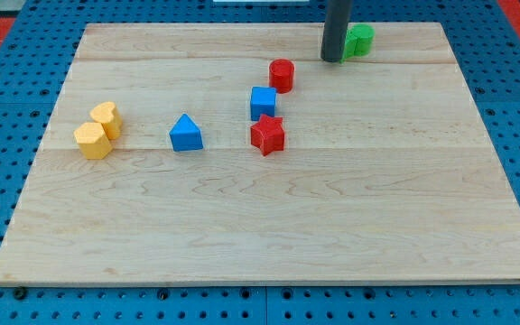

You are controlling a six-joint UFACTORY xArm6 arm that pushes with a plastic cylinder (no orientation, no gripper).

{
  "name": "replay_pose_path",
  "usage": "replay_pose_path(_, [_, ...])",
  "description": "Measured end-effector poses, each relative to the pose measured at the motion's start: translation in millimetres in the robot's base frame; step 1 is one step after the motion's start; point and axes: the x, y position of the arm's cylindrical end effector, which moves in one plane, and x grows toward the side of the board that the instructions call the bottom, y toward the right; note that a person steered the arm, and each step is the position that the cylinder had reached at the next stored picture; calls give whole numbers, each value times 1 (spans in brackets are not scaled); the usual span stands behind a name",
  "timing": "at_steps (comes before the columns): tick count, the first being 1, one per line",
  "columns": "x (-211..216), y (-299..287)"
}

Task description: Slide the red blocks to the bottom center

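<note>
A red cylinder block [282, 75] stands near the view's top centre of the wooden board [269, 226]. A red star-shaped block [267, 134] lies below it, just under a blue cube [263, 102] that sits between the two reds. My tip [332, 60] rests on the board near the view's top, to the right of and slightly above the red cylinder, a short gap away. It touches neither red block.
A green block [360, 40] sits right beside my tip on its right, partly hidden by the rod. A blue triangular block [186, 134] lies left of the red star. Two yellow blocks [106, 118] [92, 141] sit together at the view's left.
</note>
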Motion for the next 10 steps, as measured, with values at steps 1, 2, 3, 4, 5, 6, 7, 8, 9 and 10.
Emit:
replay_pose_path(1, [0, 2])
replay_pose_path(2, [10, -3])
replay_pose_path(3, [15, -52])
replay_pose_path(4, [15, -62])
replay_pose_path(5, [37, -12])
replay_pose_path(6, [37, -12])
replay_pose_path(7, [37, -24])
replay_pose_path(8, [45, -87])
replay_pose_path(9, [64, -150])
replay_pose_path(10, [44, -166])
